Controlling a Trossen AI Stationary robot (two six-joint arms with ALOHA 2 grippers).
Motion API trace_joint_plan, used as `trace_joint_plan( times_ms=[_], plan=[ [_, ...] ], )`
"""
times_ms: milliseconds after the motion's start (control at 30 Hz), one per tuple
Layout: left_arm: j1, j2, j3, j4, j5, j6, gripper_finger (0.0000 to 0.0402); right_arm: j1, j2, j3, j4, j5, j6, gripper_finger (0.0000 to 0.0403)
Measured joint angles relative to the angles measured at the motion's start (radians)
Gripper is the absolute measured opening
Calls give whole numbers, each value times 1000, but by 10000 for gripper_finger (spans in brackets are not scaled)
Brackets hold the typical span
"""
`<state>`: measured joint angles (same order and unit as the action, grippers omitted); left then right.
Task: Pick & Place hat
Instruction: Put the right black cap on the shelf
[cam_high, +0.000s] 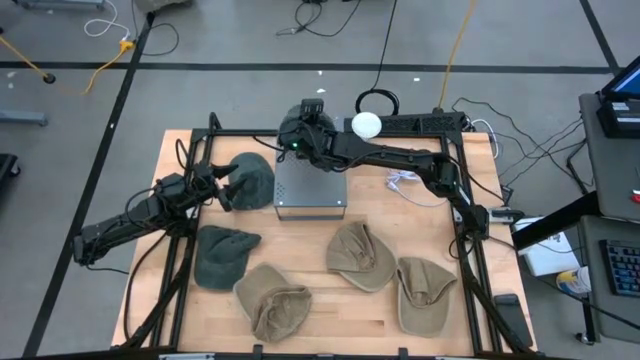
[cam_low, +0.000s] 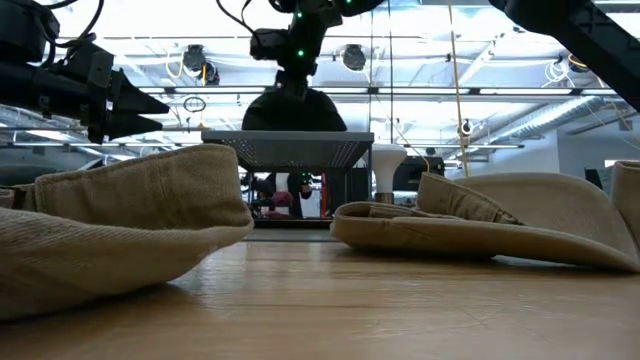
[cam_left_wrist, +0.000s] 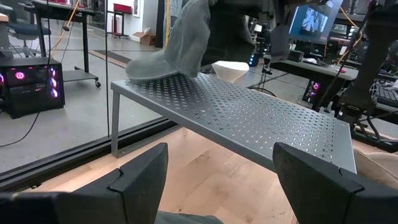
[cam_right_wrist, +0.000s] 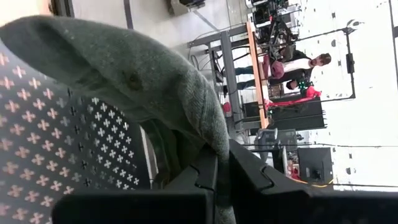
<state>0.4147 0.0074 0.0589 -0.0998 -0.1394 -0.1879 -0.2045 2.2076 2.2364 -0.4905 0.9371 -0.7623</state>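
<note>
- High view: right gripper (cam_high: 291, 141) sits over the far-left corner of the perforated metal shelf (cam_high: 310, 187), reaching in from the right. Left gripper (cam_high: 222, 184) is just left of the shelf, above the worktop (cam_high: 330, 310).
- High view also shows a grey-green hat (cam_high: 252, 181) at the shelf's left edge, between the 2 grippers; contact with the left gripper can't be judged from above.
- Right wrist view settles the grip: right jaws closed on another grey-green hat (cam_right_wrist: 124, 74), fabric pinched between the fingers (cam_right_wrist: 249, 171), crown draped over the perforated plate (cam_right_wrist: 50, 143).
- Left wrist view: left jaws wide open, nothing between the fingers (cam_left_wrist: 140, 174). Shelf (cam_left_wrist: 249, 118) lies ahead, hat (cam_left_wrist: 180, 46) hanging onto its far corner.
- The high view shows the rest: a third grey-green hat (cam_high: 222, 254) near-left, 3 tan hats (cam_high: 272, 300) (cam_high: 362, 257) (cam_high: 424, 290) across the near worktop.
- Low view: 2 tan hats (cam_low: 120, 225) (cam_low: 500, 215) fill the foreground and block most of the worktop. Held hat is just a dark dome (cam_low: 293, 110) on the shelf top (cam_low: 288, 138).
- Hat top is cut off in the left wrist view; brim sticks out left over the shelf's corner.
- Hat itself: soft grey-green knit-like fabric, slumped, small button on the crown.
- A person (cam_right_wrist: 305, 65) stands in the background of the right wrist view.
</note>
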Motion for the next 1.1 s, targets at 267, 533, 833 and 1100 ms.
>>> trace_joint_plan(
  times_ms=[267,533,833,1100],
  plan=[
    [0,0,0,0,0,0,294,21,0,-28,-1,0,25,11],
    [0,0,0,0,0,0,294,42,-1,-87,-2,0,43,11],
    [0,0,0,0,0,0,294,49,-1,-92,-4,47,58,11],
    [0,0,0,0,0,0,294,61,-4,-92,-73,71,104,11]
  ],
)
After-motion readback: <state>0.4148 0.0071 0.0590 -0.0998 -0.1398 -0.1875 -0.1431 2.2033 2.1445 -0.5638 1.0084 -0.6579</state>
